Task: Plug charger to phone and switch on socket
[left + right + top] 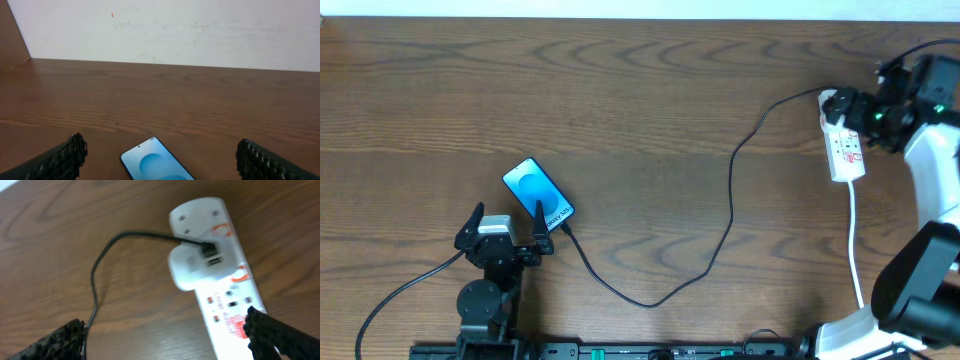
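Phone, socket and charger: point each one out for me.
phone (pixel 538 193), overhead view, on its blue screen.
socket (pixel 200 210), right wrist view, on its white end.
charger (pixel 731 190), overhead view, midway along the cable.

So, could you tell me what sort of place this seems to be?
Probably a robotics lab bench rather than a home: a wooden table against a plain white wall, a left arm and right arm mounted at it, and only a phone, charger and socket laid out.
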Robot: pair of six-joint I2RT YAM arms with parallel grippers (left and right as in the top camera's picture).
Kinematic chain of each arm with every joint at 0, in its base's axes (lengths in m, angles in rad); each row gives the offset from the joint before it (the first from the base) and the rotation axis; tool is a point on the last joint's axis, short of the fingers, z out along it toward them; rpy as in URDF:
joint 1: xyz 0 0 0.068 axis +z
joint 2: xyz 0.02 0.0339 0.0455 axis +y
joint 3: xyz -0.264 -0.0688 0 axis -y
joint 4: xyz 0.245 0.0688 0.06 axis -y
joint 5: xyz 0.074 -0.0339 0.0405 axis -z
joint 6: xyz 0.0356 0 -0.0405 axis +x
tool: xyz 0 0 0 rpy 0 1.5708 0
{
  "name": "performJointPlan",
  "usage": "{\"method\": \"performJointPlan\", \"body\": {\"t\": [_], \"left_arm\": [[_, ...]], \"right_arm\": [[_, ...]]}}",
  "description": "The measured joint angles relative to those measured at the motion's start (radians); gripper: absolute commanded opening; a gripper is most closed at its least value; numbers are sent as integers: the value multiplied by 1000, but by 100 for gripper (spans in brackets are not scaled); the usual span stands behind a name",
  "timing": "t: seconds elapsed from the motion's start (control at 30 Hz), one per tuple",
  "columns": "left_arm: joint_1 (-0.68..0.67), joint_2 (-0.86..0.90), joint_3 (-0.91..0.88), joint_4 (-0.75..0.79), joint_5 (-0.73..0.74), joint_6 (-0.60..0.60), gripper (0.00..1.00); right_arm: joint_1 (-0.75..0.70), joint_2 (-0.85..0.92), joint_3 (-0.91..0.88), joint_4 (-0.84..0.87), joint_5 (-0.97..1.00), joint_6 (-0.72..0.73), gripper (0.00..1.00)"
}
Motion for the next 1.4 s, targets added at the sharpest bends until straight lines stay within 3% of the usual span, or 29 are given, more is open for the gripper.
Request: {"method": "performJointPlan", "body": {"t": [0.77,1.4], "left_arm": [[0,0,0,0,7,0,97],[0,0,0,0,11,0,97]], "right_arm": [[232,-559,-532,547,146,4,99],[274,-1039,-1019,797,244,3,99]]}}
